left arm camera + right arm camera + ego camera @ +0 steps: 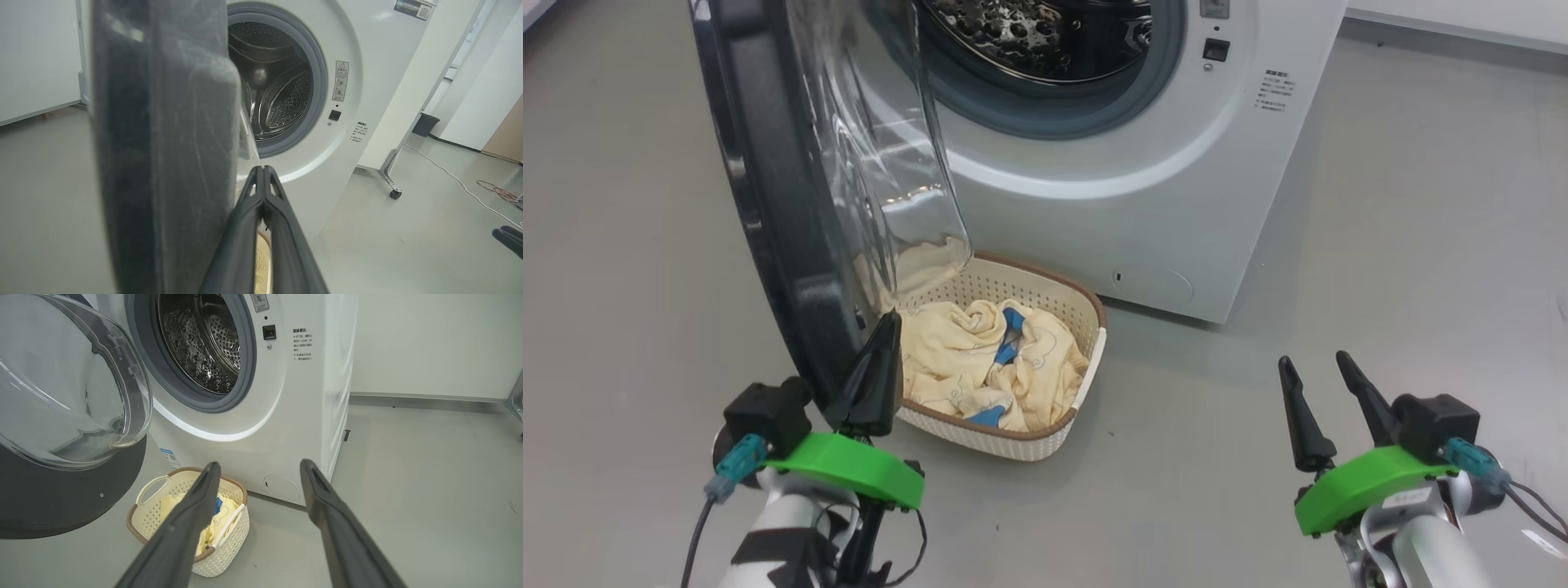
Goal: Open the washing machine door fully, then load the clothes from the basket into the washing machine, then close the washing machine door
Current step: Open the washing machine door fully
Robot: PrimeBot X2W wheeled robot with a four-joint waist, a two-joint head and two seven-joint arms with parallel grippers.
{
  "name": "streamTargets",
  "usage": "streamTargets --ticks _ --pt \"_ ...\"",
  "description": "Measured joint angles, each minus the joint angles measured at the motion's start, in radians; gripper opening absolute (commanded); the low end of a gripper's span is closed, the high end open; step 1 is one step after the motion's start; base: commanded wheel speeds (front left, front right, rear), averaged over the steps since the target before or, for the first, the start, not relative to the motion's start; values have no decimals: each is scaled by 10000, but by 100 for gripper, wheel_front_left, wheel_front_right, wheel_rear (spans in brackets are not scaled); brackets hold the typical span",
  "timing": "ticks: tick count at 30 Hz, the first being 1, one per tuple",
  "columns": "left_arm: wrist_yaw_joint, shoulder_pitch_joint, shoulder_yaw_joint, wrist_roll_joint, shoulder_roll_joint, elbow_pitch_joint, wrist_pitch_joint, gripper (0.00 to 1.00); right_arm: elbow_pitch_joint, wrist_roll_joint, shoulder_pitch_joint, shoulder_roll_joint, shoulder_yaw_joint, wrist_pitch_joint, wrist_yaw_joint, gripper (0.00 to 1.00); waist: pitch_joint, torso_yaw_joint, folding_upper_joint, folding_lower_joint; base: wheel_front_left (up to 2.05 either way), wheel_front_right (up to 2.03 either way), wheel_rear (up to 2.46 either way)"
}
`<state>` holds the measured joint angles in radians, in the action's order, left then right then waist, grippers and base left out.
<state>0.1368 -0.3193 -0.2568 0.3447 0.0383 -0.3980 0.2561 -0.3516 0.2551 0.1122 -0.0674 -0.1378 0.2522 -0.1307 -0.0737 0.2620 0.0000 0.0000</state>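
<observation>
Standing open, door (784,204): black ring edge-on to the head camera, clear bowl window bulging toward the washer (1160,204).
Drum (1045,33): mouth uncovered, perforated steel showing inside a grey gasket.
Basket (1013,282): on the floor (1380,286) at the washer's foot, partly under the door's window. Contents: clothes (988,367), one crumpled pale yellow bundle with blue patches, lying below the rim.
Left gripper (892,320): fingers pressed together, holding nothing, tip just beside the door's lower edge and over the basket's near corner; contact cannot be told.
Right gripper (1315,361): fingers spread, empty, above the floor, well apart from the basket.
</observation>
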Motion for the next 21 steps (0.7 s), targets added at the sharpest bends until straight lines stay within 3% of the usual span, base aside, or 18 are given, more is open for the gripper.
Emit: streamTargets --ticks 12,21 --pt "-2 205 663 0 -4 -10 0 0 -81 0 4 -38 -42 0 0 100 -187 721 0 0 0 0 0" --pt "-2 232 1710 0 44 96 0 0 -84 -2 169 -161 -42 0 0 100 -532 950 0 0 0 0 0"
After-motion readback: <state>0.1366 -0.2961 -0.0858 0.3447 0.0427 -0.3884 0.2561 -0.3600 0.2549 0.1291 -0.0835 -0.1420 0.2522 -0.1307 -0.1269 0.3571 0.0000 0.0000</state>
